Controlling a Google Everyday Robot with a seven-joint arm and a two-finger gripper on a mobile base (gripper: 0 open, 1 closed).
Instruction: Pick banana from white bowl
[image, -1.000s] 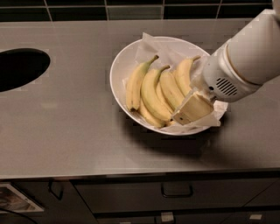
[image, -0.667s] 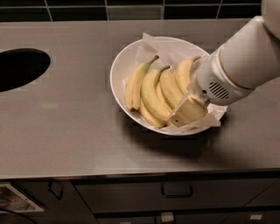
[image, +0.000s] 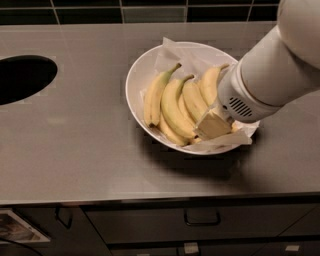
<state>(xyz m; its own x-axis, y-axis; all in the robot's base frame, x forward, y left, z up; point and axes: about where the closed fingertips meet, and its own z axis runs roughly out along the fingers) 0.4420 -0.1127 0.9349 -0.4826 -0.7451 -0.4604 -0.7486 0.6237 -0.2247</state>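
The white bowl stands on the grey counter, lined with crumpled white paper. Several yellow bananas lie side by side in it, stems pointing to the back. My gripper comes in from the upper right on a thick white arm and reaches down into the right side of the bowl. Its cream-coloured end rests on the bananas at the front right and hides their lower ends.
A dark oval opening is cut into the counter at the far left. Dark tiles run along the back wall. Drawers with handles sit below the counter's front edge.
The arm has shifted slightly to the left and down over the bowl. The bananas and the bowl have not moved.
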